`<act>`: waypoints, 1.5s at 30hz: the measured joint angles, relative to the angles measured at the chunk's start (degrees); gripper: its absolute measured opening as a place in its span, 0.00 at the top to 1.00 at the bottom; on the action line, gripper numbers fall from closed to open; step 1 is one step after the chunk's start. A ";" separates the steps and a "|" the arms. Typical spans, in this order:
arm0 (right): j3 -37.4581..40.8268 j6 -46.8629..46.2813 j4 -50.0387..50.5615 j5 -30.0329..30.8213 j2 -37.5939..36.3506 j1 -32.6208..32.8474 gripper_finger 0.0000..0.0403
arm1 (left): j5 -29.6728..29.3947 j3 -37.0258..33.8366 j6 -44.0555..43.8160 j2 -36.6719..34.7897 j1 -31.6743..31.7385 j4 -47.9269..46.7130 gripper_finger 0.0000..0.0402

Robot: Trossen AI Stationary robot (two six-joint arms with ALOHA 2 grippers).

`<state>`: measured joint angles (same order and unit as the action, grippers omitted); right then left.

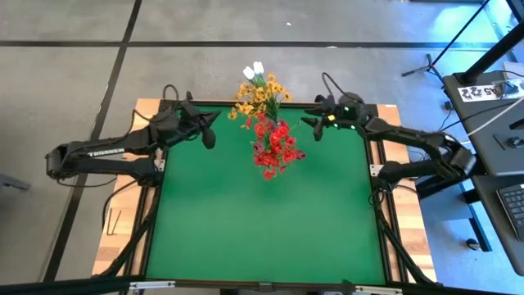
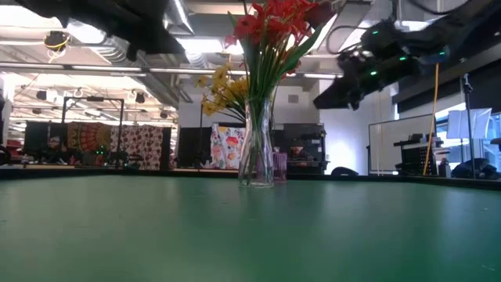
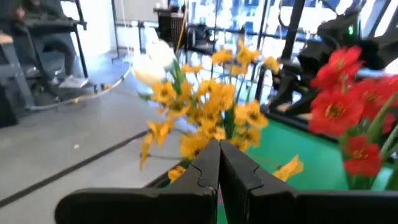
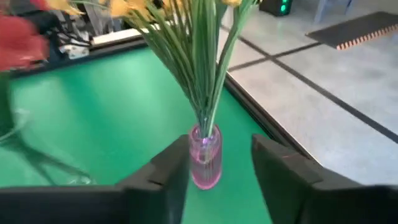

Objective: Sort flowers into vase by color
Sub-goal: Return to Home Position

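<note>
A clear glass vase point(image 2: 257, 153) stands on its base near the table's far edge and holds the red flowers point(image 1: 274, 147). Behind it a small pink vase point(image 4: 205, 155) holds the yellow-orange flowers point(image 1: 258, 98) and white tulip buds point(image 1: 254, 71) on green stems point(image 4: 196, 68). My left gripper point(image 1: 210, 135) hovers shut to the left of the bouquets, its fingers point(image 3: 208, 168) pointing at the yellow blooms point(image 3: 211, 106). My right gripper point(image 1: 313, 129) hovers open to their right and above the table, and the pink vase shows between its fingers point(image 4: 177, 162). Dark pink buds show among the red flowers.
The green table top point(image 1: 270, 221) stretches bare from the vases to the near edge. Both vases stand close together at the far edge, and the red blooms lean over the table. Beyond the table are a grey floor and room furniture point(image 2: 94, 145).
</note>
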<state>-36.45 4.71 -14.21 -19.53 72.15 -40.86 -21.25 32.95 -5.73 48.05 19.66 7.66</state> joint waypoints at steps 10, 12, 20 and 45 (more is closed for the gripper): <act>14.51 -4.37 -10.43 -2.62 -21.92 0.02 0.89 | 4.02 0.00 -2.58 -9.80 -2.99 -8.88 1.00; 16.06 -4.33 -10.07 -0.68 -27.03 0.02 0.94 | 4.15 0.00 -1.99 -10.49 -5.02 -8.81 1.00; 22.22 -2.86 -10.49 -1.92 -42.89 0.02 0.98 | 4.44 0.00 6.02 -10.81 -12.23 -8.50 1.00; 30.36 -9.26 2.94 12.64 -70.65 4.48 1.00 | 6.99 -18.83 1.77 -32.44 -13.27 -1.86 1.00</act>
<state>-6.09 -4.56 -11.27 -6.90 1.50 -36.38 -14.26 14.12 -3.95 15.60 6.39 5.79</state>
